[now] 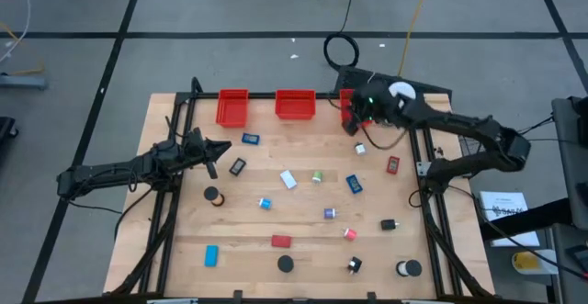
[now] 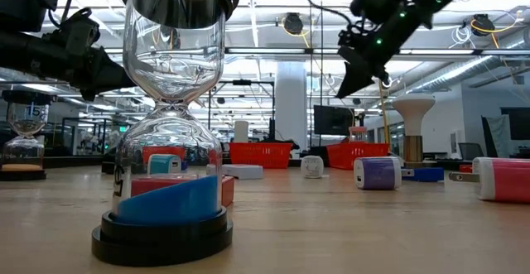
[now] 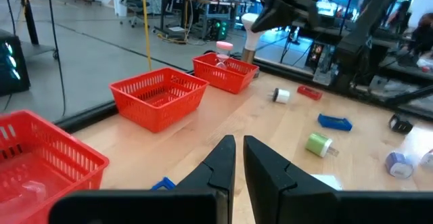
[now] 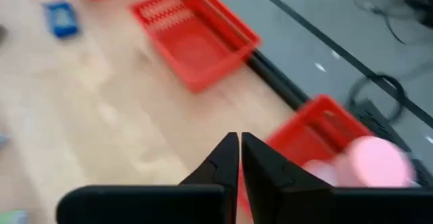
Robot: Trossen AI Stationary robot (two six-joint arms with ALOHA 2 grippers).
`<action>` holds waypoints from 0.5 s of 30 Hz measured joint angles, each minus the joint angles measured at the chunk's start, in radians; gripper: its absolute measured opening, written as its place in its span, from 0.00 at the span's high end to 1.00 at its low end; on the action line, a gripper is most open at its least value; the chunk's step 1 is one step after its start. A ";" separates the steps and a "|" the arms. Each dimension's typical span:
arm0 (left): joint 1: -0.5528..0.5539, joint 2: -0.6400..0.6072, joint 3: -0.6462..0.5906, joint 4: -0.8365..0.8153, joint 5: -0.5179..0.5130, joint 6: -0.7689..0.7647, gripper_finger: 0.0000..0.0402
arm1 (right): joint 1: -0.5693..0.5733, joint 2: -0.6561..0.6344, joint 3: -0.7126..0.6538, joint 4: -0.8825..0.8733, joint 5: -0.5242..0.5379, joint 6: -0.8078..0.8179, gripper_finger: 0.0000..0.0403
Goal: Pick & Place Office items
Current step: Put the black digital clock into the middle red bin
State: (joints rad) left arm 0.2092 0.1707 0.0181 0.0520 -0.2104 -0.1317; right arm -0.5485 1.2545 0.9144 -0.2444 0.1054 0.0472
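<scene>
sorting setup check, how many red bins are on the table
3, in a row along the far edge: left bin, middle bin, and a right bin mostly hidden under the right end effector.

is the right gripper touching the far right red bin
Apart. In the low view the right gripper hangs well above the red bin, with open room between them.

Your table (image 1: 303, 221) is pale wood, smooth with a soft sheen. The red bins (image 3: 159, 95) look like glossy plastic mesh. The hourglass (image 2: 172, 117) is clear, shiny glass on glossy black plastic ends, with matt blue sand. Both pincers, left (image 3: 237, 163) and right (image 4: 238, 158), are matt black.
</scene>
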 joint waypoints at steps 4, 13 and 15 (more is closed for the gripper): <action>0.000 0.000 0.000 0.002 0.000 0.289 0.92 | 0.063 -0.043 -0.109 0.137 -0.005 0.019 0.98; 0.000 0.000 0.000 0.009 0.000 0.338 0.92 | 0.157 -0.055 -0.240 0.367 -0.004 0.020 0.99; 0.000 0.000 0.000 0.044 0.001 0.290 0.92 | 0.169 -0.055 -0.269 0.426 -0.004 0.020 1.00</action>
State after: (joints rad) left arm 0.2092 0.1711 0.0178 0.0961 -0.2093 0.1585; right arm -0.3794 1.1996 0.6455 0.1818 0.1013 0.0674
